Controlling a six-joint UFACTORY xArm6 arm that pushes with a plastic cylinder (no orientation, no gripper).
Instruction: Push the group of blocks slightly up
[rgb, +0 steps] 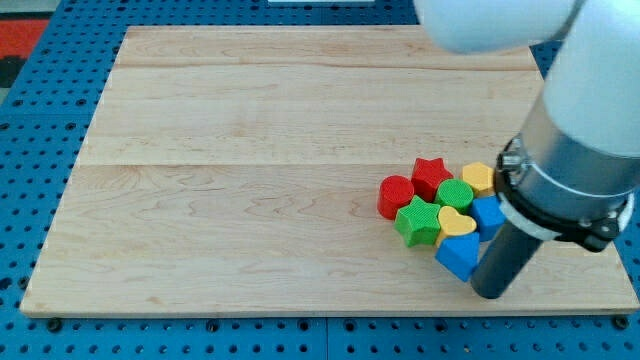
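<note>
A tight group of blocks lies at the view's lower right of the wooden board (250, 150). It holds a red cylinder (395, 194), a red star (431, 175), a green cylinder (454, 193), a green star (417, 221), a yellow heart (457, 222), a yellow block (478, 178), a blue block (489, 214) and a second blue block (459, 256). My tip (491, 292) stands just right of and below the lower blue block, at the group's bottom right corner, touching or nearly touching it.
The arm's white and grey body (570, 150) fills the view's right side and hides part of the group's right edge. The board's bottom edge runs just below my tip. Blue pegboard surrounds the board.
</note>
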